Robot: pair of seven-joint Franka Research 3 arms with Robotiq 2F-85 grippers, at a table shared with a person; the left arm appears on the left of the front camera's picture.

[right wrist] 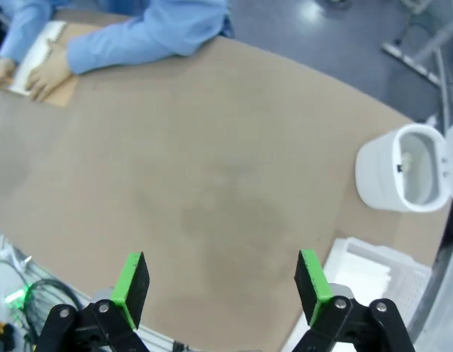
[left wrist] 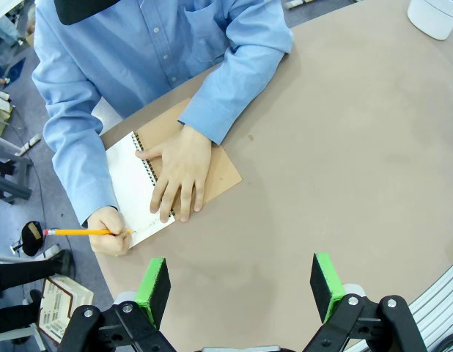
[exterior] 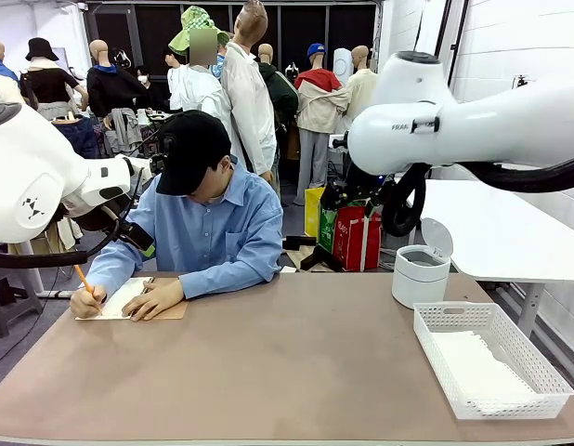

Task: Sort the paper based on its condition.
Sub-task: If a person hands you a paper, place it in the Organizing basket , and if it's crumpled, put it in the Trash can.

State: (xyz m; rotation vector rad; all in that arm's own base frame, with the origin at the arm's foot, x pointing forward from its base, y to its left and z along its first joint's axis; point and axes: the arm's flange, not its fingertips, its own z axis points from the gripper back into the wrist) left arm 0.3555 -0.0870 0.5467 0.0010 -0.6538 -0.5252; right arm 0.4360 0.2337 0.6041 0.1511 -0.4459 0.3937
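Observation:
White paper with a ragged edge lies flat inside the white lattice basket at the table's right; the same paper is also in the right wrist view. My left gripper hangs open and empty above the brown table, near the person's spiral notebook. The right gripper is open and empty too, high over the table's middle, with the basket to its right.
A person in a blue shirt leans over the notebook at the far left, writing with an orange pencil, one hand flat on the page. A white bin with its lid up stands behind the basket.

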